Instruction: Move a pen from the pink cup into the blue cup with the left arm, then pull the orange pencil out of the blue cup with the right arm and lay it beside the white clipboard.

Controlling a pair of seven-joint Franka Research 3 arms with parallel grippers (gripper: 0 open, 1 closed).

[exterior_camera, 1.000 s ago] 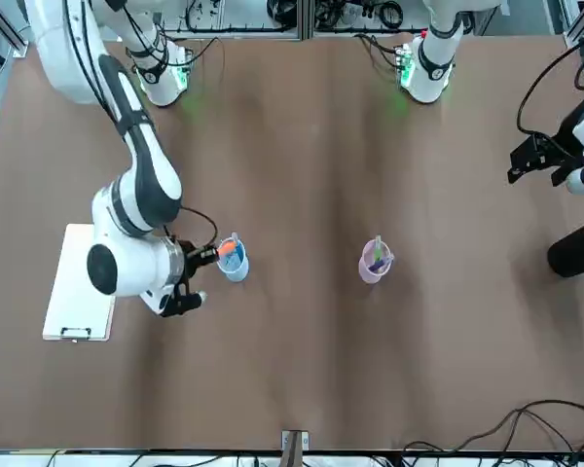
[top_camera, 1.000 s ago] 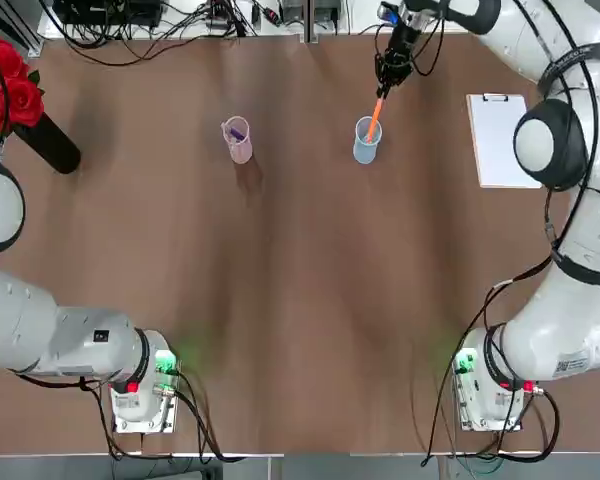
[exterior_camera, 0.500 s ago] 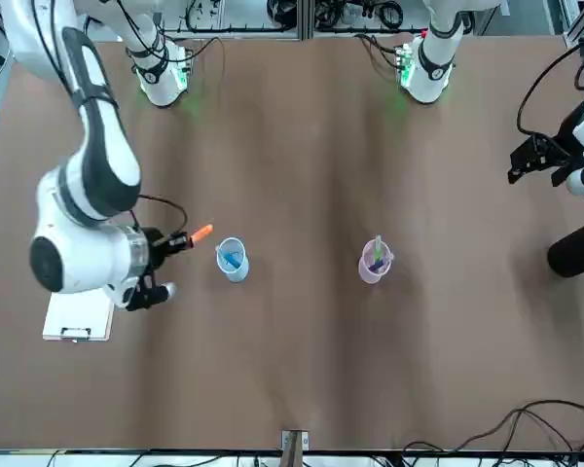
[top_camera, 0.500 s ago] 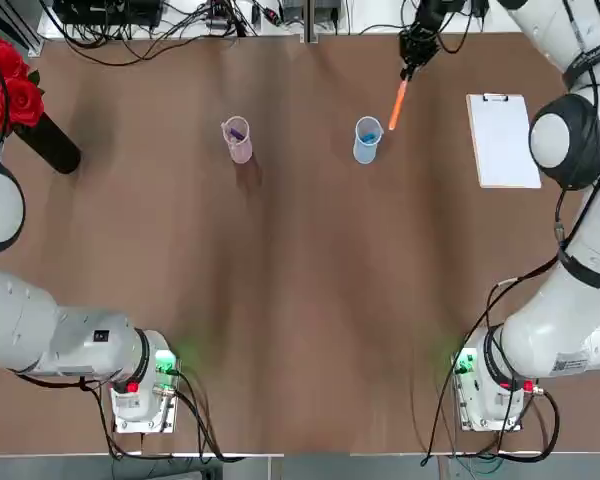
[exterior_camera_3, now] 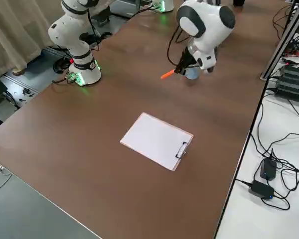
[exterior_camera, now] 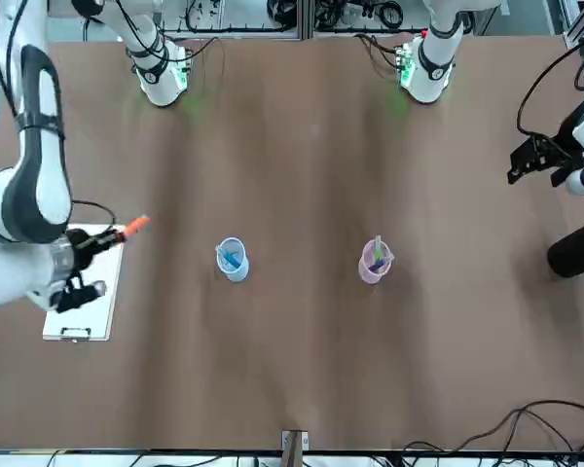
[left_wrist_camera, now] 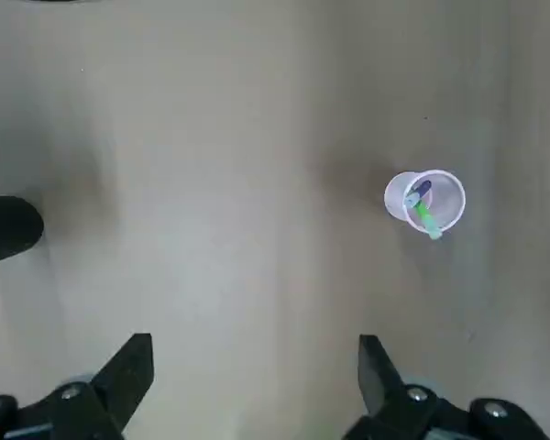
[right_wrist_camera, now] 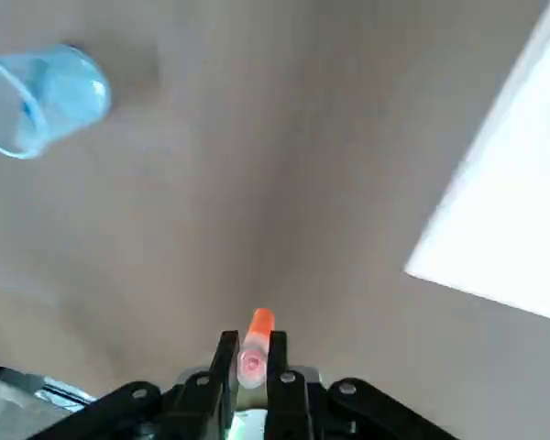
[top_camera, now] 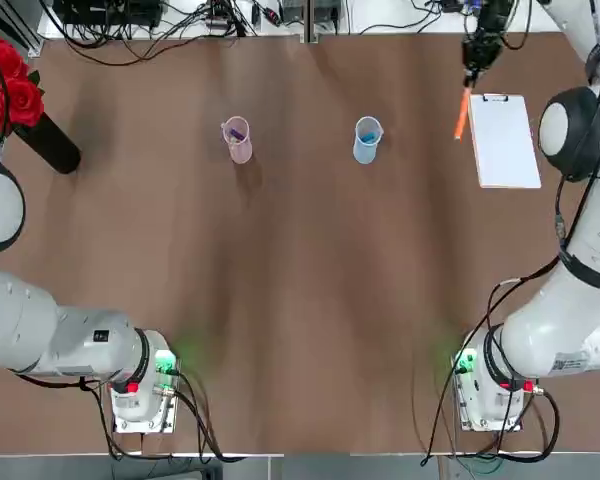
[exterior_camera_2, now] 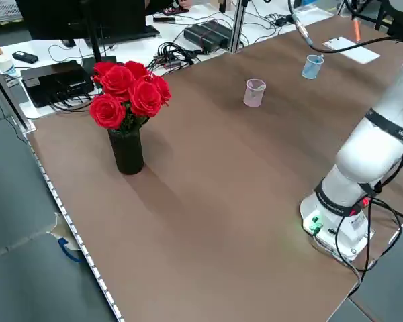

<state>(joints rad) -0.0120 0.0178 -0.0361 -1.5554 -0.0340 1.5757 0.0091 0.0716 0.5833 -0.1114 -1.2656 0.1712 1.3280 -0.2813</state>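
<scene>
The right jaws (right_wrist_camera: 251, 367) are closed tight on the orange pencil (right_wrist_camera: 260, 323), up over the counter near the white clipboard (top_camera: 504, 142). The left jaws (left_wrist_camera: 255, 362) are wide open over the counter (top_camera: 300, 300).

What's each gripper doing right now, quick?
Left gripper: open, nothing between its fingers, parked at the left of the table.
Right gripper: closed on the orange pencil, held up near the clipboard.

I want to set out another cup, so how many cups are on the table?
2. The pink cup stands left of the blue cup, which is between it and the white clipboard.
</scene>
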